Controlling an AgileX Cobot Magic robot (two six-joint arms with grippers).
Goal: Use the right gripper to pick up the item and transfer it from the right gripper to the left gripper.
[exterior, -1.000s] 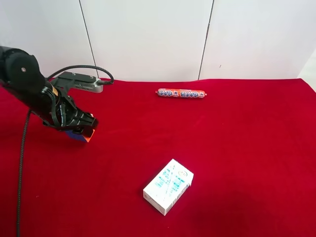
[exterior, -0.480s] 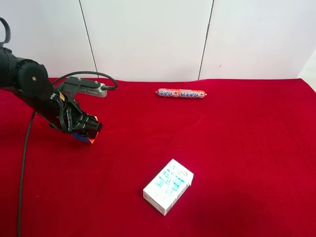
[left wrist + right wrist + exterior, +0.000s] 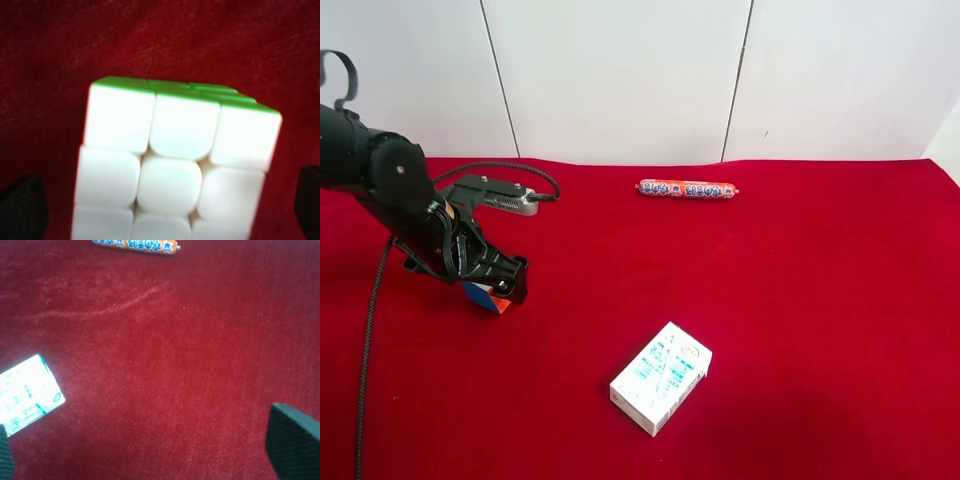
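The item, a small puzzle cube, is low at the red cloth under the left gripper, on the arm at the exterior high view's left. In the left wrist view the cube shows a white face with a green edge and fills the space between the left gripper's fingers. A strip of red cloth shows between the cube and each finger, so the jaws stand apart around it. The right gripper is open and empty over bare cloth. It is out of the exterior high view.
A white-and-teal carton lies on the red cloth near the front middle and also shows in the right wrist view. An orange sausage stick lies at the back and shows in the right wrist view. A black cable hangs from the left arm.
The left arm has moved down with the cube, bringing it from above the cloth down to it.
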